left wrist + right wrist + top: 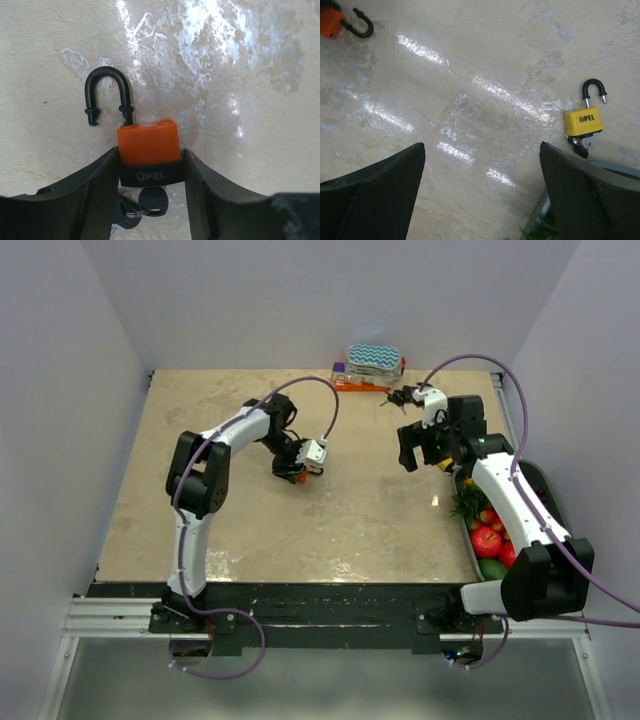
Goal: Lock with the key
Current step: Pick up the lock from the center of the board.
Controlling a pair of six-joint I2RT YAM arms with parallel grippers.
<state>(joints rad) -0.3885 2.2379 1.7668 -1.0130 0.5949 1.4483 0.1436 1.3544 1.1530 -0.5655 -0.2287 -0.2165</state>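
Beneath the orange padlock [148, 152], only the left wrist shows a key [152, 202]

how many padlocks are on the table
2. The orange padlock is held in the left end effector near the table's middle; the yellow padlock lies free toward the right side. None seem hidden.

The orange lock [148, 145] fills the gap between the left jaws, touching both; its open shackle [107, 95] lies just ahead, then bare surface [225, 75]. Between the wide right jaws the surface is free; a yellow lock [583, 121] lies ahead of one jaw.
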